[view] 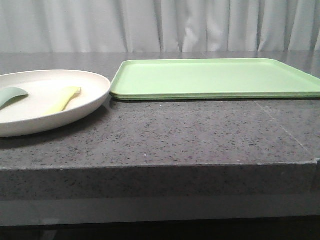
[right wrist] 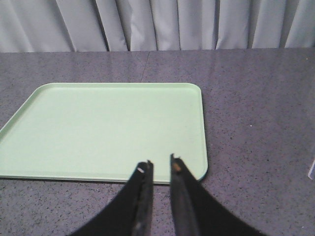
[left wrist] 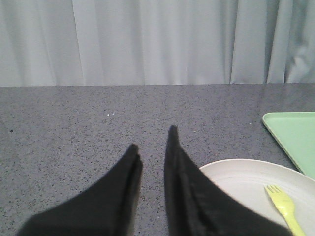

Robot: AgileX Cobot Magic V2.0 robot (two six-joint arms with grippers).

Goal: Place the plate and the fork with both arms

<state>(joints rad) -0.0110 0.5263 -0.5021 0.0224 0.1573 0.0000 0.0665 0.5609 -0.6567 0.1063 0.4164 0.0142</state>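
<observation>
Light-green tray flat on speckled grey table; teal utensil, perhaps a spoon.

Cream round plate flat on table, yellow fork lying inside

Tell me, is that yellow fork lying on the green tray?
No, the fork lies inside the plate, beside a teal-green utensil, while the green tray holds nothing.

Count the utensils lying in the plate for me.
2: the yellow fork near the plate's middle, and a teal-green utensil to its left, cut off by the front view's edge. More could lie beyond it.
</observation>
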